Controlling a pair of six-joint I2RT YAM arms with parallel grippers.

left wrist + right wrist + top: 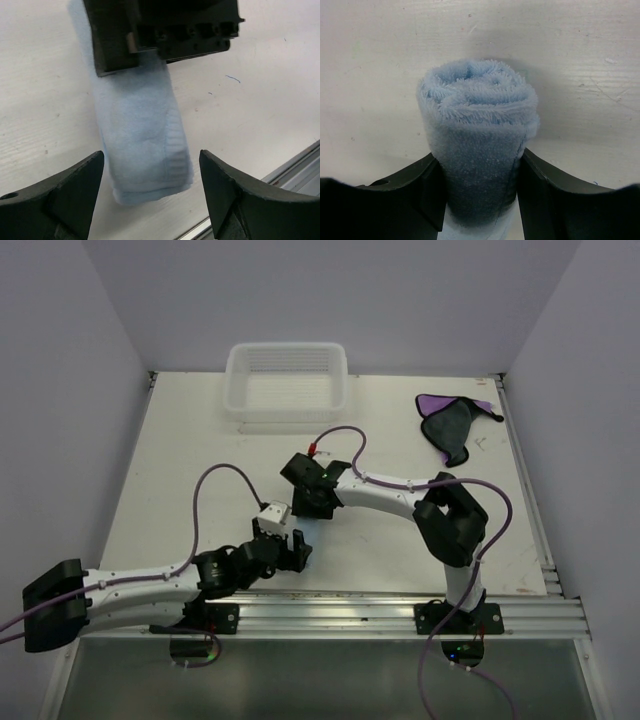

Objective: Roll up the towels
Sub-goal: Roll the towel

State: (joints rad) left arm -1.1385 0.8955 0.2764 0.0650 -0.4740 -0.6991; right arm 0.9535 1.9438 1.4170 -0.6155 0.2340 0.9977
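Observation:
The light blue towel (477, 100) is wound into a tight roll, and my right gripper (479, 190) is letting go of it, both fingers still against its sides. In the left wrist view the same light blue towel (142, 135) lies as a long roll on the table, running up under the right gripper. My left gripper (151, 162) is open, its fingers standing wide on either side of the roll's near end without touching it. The purple towel (455, 420), dark side partly up, lies crumpled at the far right. From above, the arms hide part of the blue roll; the grippers meet near the table's middle.
A white basket (287, 350) stands at the back edge, left of centre. A metal rail (400, 605) runs along the near edge, close to the left gripper. Purple cables loop over both arms. Walls close in on the left, right and back.

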